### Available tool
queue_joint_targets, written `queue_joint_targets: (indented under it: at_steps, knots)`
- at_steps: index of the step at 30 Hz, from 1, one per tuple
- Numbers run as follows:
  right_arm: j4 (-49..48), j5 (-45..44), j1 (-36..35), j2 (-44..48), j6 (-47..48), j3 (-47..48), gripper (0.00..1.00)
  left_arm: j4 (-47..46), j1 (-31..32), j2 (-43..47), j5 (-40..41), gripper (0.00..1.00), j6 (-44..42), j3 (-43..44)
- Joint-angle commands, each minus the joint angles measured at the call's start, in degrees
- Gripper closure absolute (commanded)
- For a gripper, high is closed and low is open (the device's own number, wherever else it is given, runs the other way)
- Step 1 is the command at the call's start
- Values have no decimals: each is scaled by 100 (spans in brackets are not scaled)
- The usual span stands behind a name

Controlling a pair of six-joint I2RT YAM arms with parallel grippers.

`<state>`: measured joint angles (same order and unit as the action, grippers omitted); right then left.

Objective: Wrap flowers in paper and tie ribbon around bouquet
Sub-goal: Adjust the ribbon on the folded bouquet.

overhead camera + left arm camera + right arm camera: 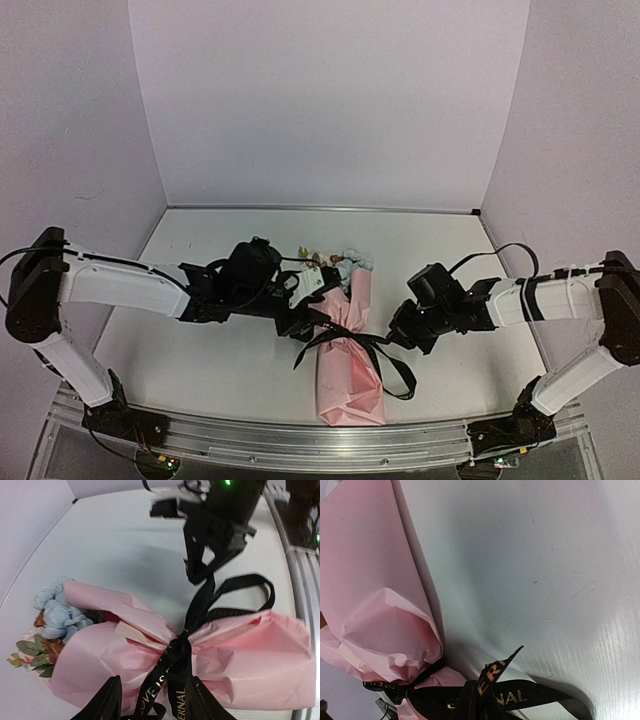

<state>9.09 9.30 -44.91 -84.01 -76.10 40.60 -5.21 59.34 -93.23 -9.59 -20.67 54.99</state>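
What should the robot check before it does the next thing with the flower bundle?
1. Paper wrapped round the flowers, heads poking out: ok.
2. Ribbon cinched round the paper's middle: ok.
3. Right gripper pinching a ribbon tail: ok.
4. Left gripper open, fingers either side of the ribbon: ok.
5. Knot pulled tight enough to hold: cannot tell.

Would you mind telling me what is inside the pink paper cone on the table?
Blue, white and rust flower heads poke from the open end of the paper. Their stems are hidden under it. The black ribbon cinches its middle.
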Motion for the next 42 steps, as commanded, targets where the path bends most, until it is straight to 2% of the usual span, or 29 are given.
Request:
queue_joint_targets:
  at_steps: [1,7,13,22,29,32,37,42]
  knots:
    - [120,11,34,-64,113,211,100,-277,36,699,193,56,1289,-488]
    - [120,41,34,-137,130,272,100,-482,239,908,338,60,2313,-1333]
    - [120,42,34,-211,104,307,100,-709,353,451,447,59,2884,-1441]
    - [168,31,34,-212,122,368,100,-955,386,-216,884,60,3060,-1343]
    - [186,43,34,-221,136,396,100,-1190,385,-462,906,61,3043,-1353]
    - [196,39,34,-225,161,404,100,-1214,386,-549,905,72,3057,-1334]
    - [294,18,34,-222,309,426,100,-1101,385,-475,1111,97,3193,-1431]
    - [584,-46,82,-221,707,534,100,-810,380,-198,1481,100,3428,-1667]
